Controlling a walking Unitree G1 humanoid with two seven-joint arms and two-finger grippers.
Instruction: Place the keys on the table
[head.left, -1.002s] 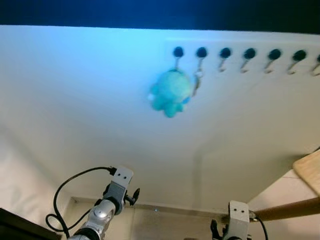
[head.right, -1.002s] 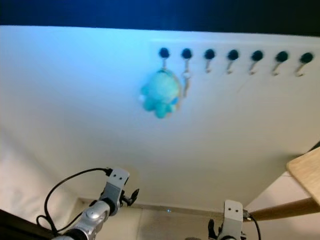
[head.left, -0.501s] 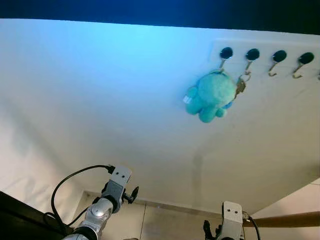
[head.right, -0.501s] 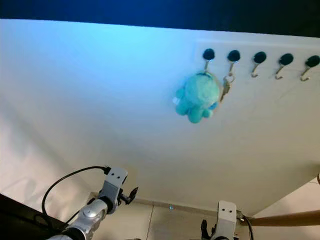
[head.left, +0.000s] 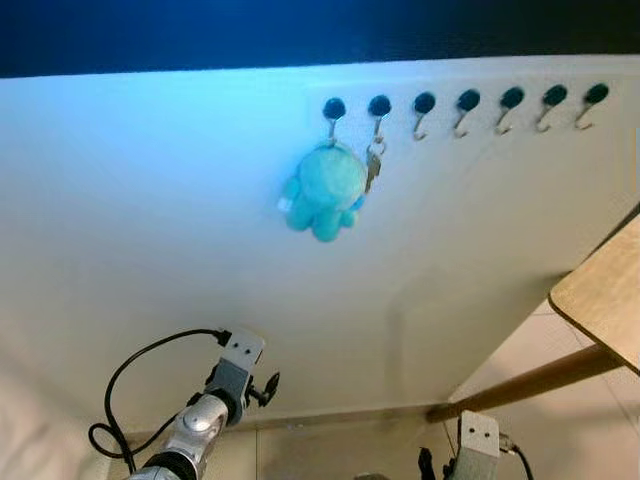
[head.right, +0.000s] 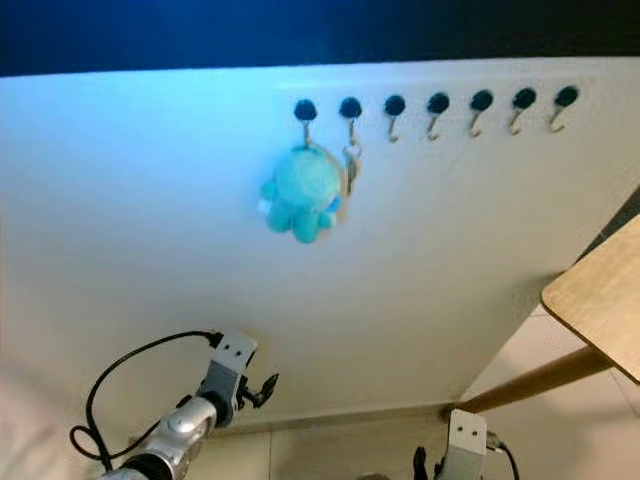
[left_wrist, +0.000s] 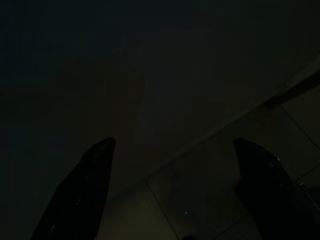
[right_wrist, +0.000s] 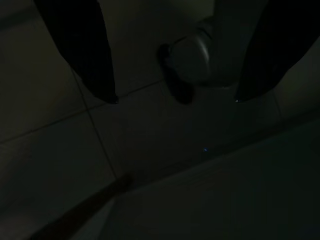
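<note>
Wall (head.left: 150, 220): seven hooks (head.left: 468, 100), one keys (head.left: 373, 165)

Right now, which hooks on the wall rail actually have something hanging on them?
The two leftmost hooks: the teal plush keychain hangs from the first, keys from the second. The other five are bare.

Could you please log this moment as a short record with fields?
keys: hang on the second hook from the left, beside a teal plush
hooks: row on the white wall, the other five bare
table: wooden corner at the right, nothing seen on it
left gripper: low, open, holds nothing
right gripper: low, open, points at the floor
</note>
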